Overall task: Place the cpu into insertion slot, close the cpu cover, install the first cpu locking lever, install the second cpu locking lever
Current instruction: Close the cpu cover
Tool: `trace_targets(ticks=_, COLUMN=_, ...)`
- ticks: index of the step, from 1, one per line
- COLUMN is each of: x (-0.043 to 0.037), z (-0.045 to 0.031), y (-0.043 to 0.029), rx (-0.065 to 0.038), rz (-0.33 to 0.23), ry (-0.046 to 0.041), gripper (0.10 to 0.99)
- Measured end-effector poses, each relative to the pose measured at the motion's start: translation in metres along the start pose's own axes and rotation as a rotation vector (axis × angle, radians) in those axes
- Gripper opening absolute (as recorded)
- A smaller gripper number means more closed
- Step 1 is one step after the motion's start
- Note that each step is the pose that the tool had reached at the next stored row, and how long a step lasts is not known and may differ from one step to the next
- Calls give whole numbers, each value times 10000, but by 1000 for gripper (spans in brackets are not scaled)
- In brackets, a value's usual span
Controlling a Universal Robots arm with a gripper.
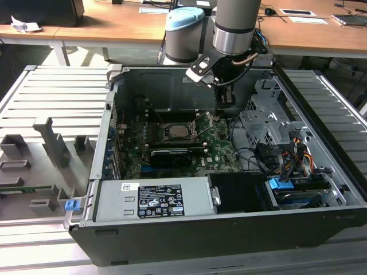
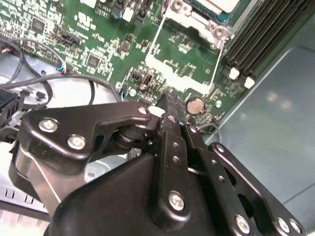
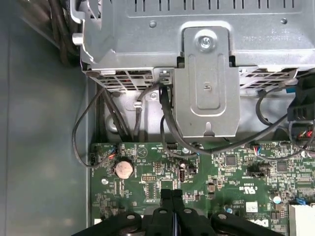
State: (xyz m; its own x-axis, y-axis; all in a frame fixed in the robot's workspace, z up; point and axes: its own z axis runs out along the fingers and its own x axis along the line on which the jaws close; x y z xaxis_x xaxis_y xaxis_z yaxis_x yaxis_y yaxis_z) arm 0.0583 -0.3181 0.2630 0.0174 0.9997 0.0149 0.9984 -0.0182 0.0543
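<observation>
In the exterior view the insertion slot (image 1: 177, 132) sits mid-board inside the open computer case, with the silver-grey cpu (image 1: 178, 130) lying in it. The cpu cover (image 1: 166, 130) shows as a silver frame swung open beside the chip. I cannot tell how the thin locking levers stand. My gripper (image 1: 224, 113) hangs above the green board, off the slot's corner toward the exterior view's right. Its black fingers (image 2: 172, 129) are pressed together with nothing between them. In the second wrist view a corner of the slot (image 2: 212, 11) lies beyond the fingertips. In the first wrist view my gripper (image 3: 172, 194) hovers over the board's edge.
A coin battery (image 3: 123, 168) sits on the board close to the fingertips. The metal drive cage (image 1: 265, 123) and loose black cables (image 3: 170, 128) crowd the exterior view's right. A long black card (image 1: 170, 156) lies in front of the slot. The power supply (image 1: 155, 199) fills the case front.
</observation>
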Motion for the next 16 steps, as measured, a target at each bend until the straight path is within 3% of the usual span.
trace_targets(ticks=4, x=-1, z=19, y=6, rx=-1, rz=0, ry=0, gripper=106)
trace_targets(ticks=9, x=-4, z=125, y=4, rx=-2, rz=0, ry=-1, gripper=106)
trace_targets(ticks=15, x=-5, z=135, y=-1, rx=148, rz=0, ry=-6, gripper=106)
trace_targets(ticks=16, x=-4, z=135, y=-34, rx=156, rz=-3, ry=-3, gripper=106)
